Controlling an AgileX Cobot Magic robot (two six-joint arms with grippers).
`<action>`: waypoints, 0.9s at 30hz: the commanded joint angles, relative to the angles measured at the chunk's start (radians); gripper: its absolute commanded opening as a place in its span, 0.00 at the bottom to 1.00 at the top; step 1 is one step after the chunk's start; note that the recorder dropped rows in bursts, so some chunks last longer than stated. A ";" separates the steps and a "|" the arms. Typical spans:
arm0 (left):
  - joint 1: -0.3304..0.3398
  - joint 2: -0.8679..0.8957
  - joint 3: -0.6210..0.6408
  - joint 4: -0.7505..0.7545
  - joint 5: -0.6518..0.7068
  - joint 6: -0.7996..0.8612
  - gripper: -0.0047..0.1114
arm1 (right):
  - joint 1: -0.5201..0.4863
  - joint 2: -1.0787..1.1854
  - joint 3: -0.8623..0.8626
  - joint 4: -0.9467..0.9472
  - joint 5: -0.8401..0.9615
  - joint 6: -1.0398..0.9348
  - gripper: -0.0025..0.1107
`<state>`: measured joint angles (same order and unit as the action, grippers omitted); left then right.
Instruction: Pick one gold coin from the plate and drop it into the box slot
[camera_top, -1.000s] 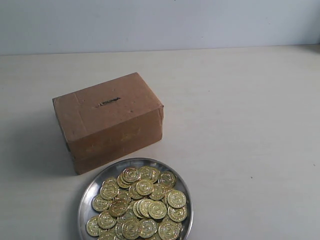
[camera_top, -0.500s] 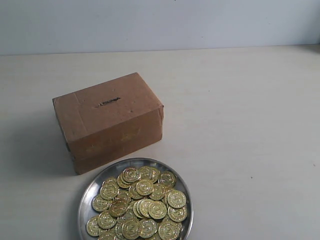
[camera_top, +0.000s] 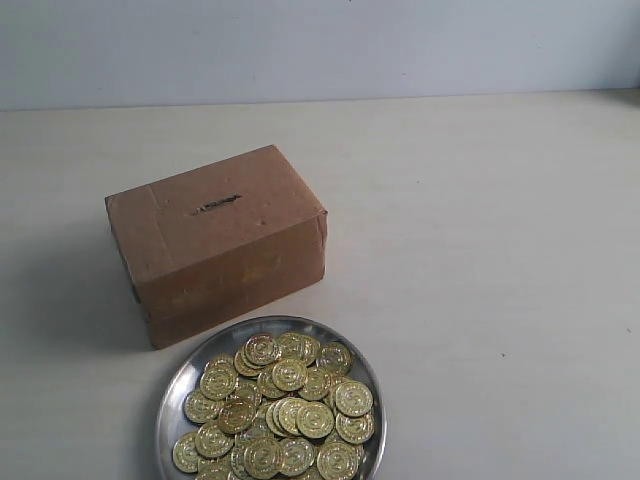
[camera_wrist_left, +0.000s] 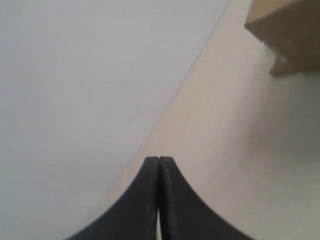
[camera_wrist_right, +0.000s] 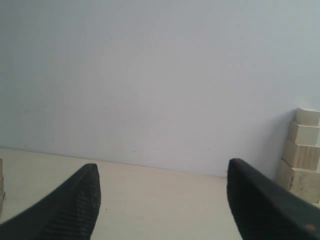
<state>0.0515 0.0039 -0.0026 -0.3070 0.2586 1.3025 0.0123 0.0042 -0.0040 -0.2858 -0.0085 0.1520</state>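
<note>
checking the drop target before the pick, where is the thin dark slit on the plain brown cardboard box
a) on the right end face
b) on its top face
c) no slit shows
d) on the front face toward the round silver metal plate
b: in the exterior view the thin dark slit lies on the top face of the plain brown cardboard box. The front face toward the round silver metal plate shows no opening.

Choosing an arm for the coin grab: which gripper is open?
The right gripper: its jaws stand wide apart with nothing between them. The left gripper is shut, tips pressed together, holding nothing.
</note>
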 joint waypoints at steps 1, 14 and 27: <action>0.001 -0.004 0.003 -0.206 -0.041 -0.512 0.04 | -0.007 -0.004 0.004 -0.001 0.046 0.009 0.62; 0.001 -0.004 0.003 -0.195 -0.051 -0.808 0.04 | -0.007 -0.004 0.004 0.158 0.204 0.009 0.62; 0.001 -0.004 0.003 -0.023 0.090 -0.812 0.04 | -0.007 -0.004 0.004 0.159 0.298 0.007 0.62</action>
<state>0.0515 0.0039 -0.0020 -0.3476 0.3407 0.4972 0.0123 0.0042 -0.0040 -0.1291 0.2767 0.1607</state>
